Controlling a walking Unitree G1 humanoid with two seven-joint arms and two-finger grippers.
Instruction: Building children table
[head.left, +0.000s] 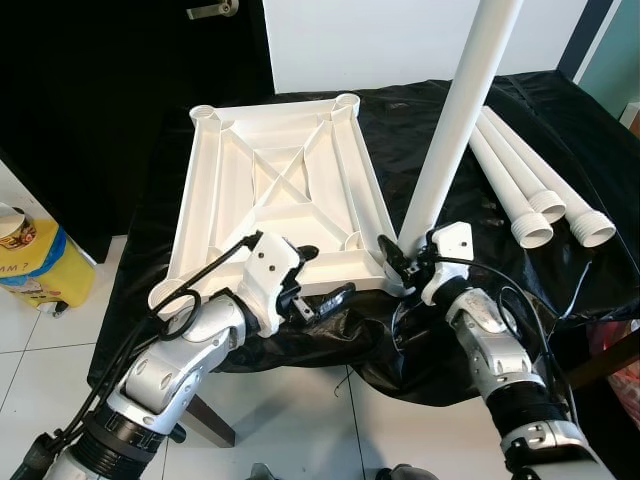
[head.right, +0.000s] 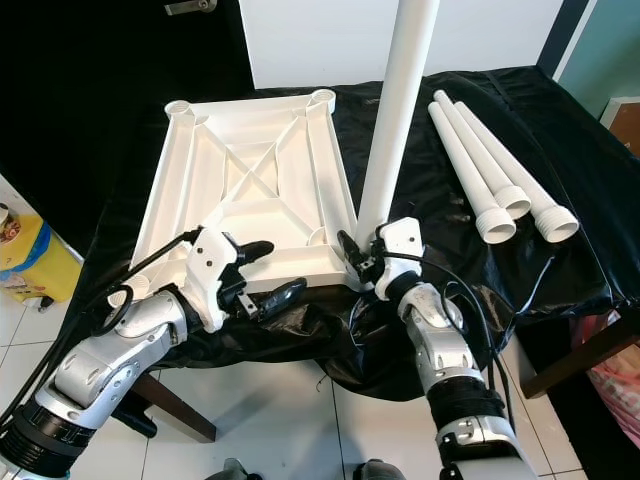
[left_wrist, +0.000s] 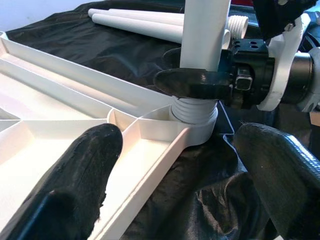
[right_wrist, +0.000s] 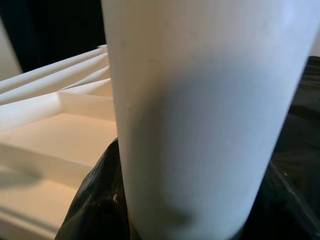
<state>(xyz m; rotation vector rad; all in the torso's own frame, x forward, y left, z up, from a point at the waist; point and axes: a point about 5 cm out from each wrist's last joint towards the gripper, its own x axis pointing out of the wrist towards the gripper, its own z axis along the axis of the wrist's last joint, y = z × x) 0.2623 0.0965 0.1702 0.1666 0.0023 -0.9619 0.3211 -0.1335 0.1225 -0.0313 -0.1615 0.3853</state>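
Observation:
A white tabletop lies upside down on a black cloth, its ribs and corner sockets facing up. One white leg stands upright, and its threaded end sits in the near right corner socket. My right gripper is shut on the base of this leg, just above the thread. My left gripper is open at the tabletop's near edge, to the left of that socket, and its fingers hold nothing.
Three spare white legs lie side by side on the cloth at the right. A yellow bag stands on the white tiled floor at the left. A black door is behind the table. The cloth hangs over the table's near edge.

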